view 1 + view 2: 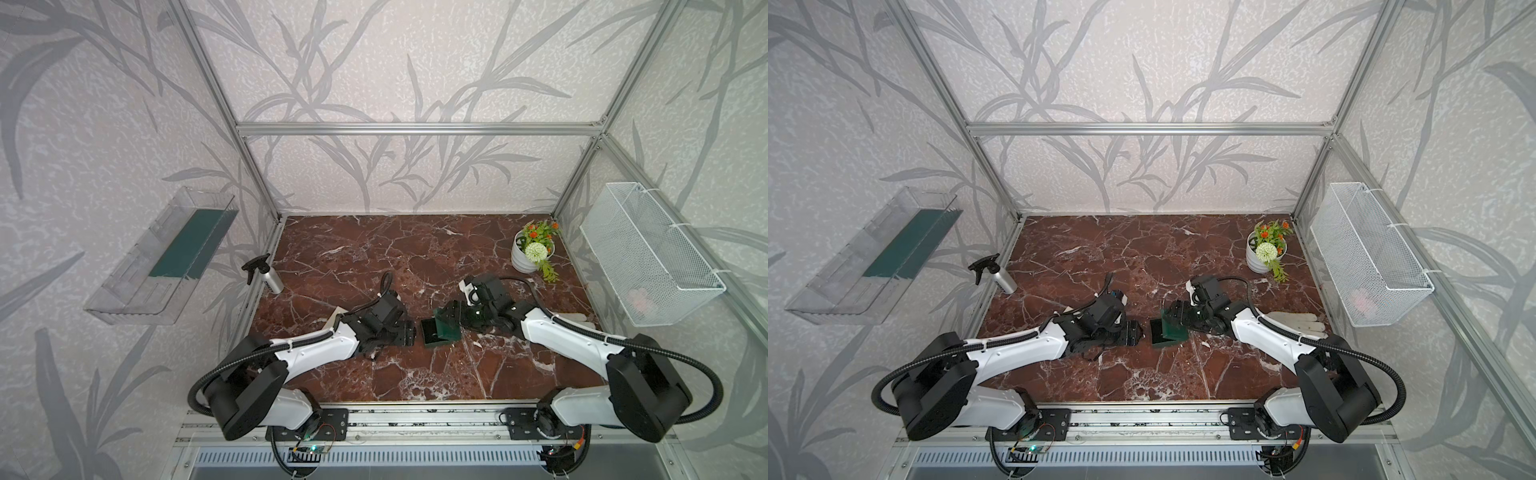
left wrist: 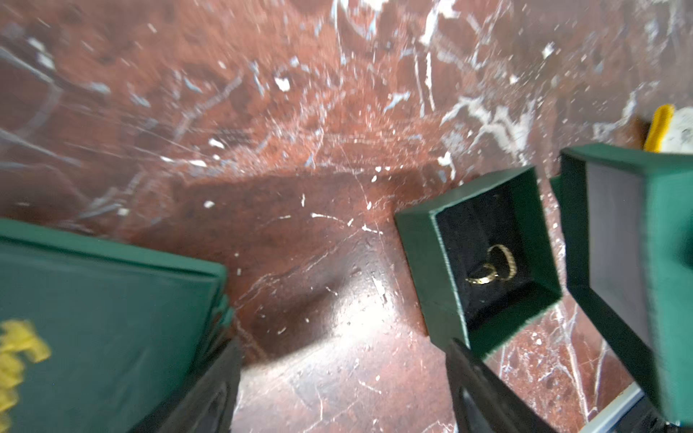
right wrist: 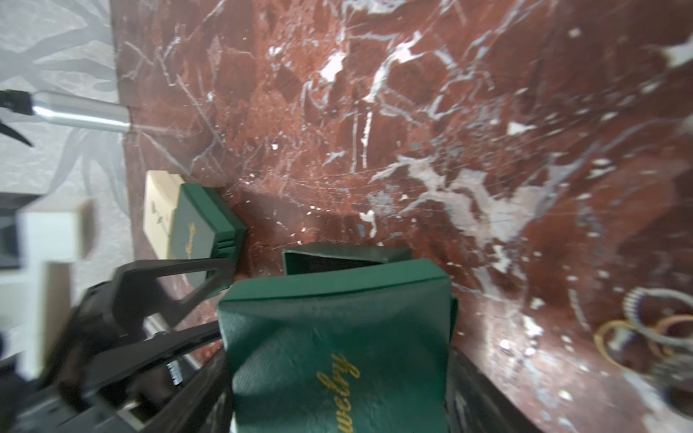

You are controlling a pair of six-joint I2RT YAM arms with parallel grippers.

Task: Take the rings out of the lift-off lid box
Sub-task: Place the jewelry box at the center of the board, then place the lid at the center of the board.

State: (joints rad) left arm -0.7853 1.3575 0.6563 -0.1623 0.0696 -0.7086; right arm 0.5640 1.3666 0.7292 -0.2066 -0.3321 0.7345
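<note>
**Left wrist view: task status and markings**

**Status.** The lid (image 3: 337, 318) is off the box (image 2: 423, 262). It is clamped, tilted, between the fingers of the right end effector (image 3: 339, 375), just beside the box. The rings (image 2: 491, 271), two thin shiny hoops as far as can be seen, lie on the black lining (image 2: 487, 318) inside the box. The box sits on the tabletop (image 2: 300, 112), just beyond one fingertip of the left end effector (image 2: 343, 348). The left end effector stands wide open and holds nothing. Judgement: the opening step is complete, and lifting out the rings remains to be done in full.

**Markings.** In the right wrist view, gold script on the lid reads "…welry"; the first letters are cut off at the frame edge. A closed box (image 3: 195, 225) beside the left end effector carries gold script too blurred to read.
</note>
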